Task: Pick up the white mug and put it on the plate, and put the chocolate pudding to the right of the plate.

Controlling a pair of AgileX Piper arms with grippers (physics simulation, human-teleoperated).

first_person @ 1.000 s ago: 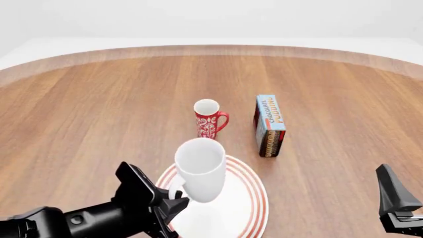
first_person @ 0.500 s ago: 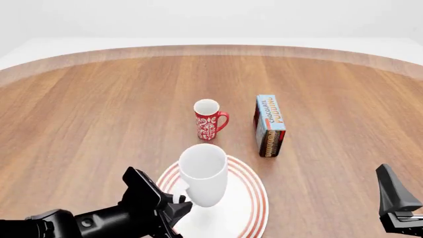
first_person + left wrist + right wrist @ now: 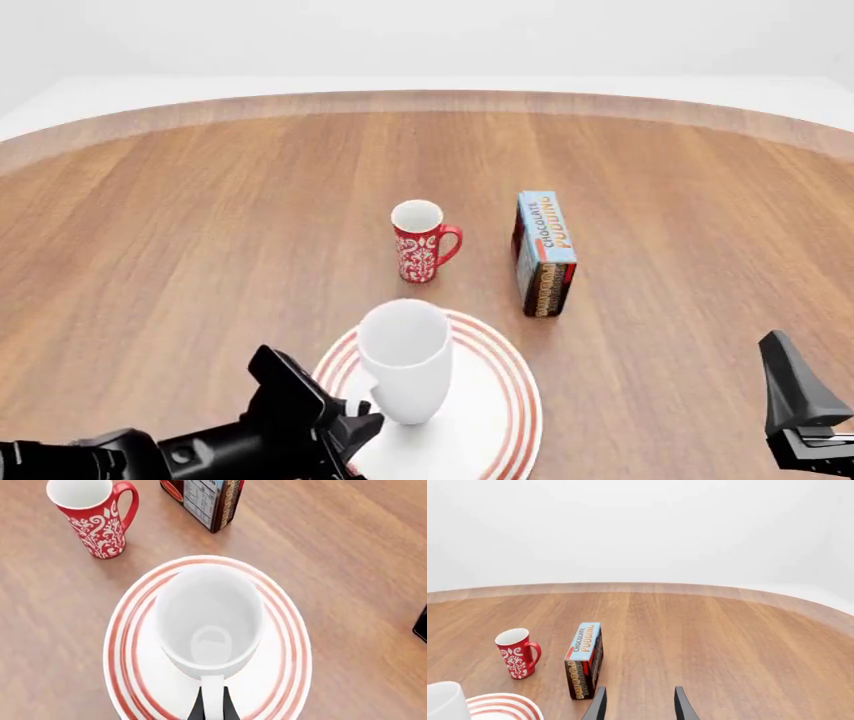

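Observation:
The white mug [image 3: 404,358] stands upright over the middle of the red-ringed plate [image 3: 514,385]; I cannot tell whether its base touches. My left gripper [image 3: 358,418] is shut on the mug's handle [image 3: 212,692], at the plate's near-left side. In the left wrist view the mug's [image 3: 208,615] open mouth faces me inside the plate's rings [image 3: 127,630]. The chocolate pudding [image 3: 545,255] stands upright on the table beyond the plate, to its far right. My right gripper [image 3: 639,705] is open and holds nothing, low at the near right [image 3: 798,395], well short of the chocolate pudding [image 3: 584,660].
A slim red-and-white patterned mug [image 3: 422,243] stands just left of the carton, beyond the plate, also seen from the left wrist as the red mug [image 3: 93,517]. Bare wooden tabletop [image 3: 694,300] lies to the right of the plate.
My left gripper has come down with the white mug, lowering it over the plate's middle. The right arm, the carton and the red mug have not moved.

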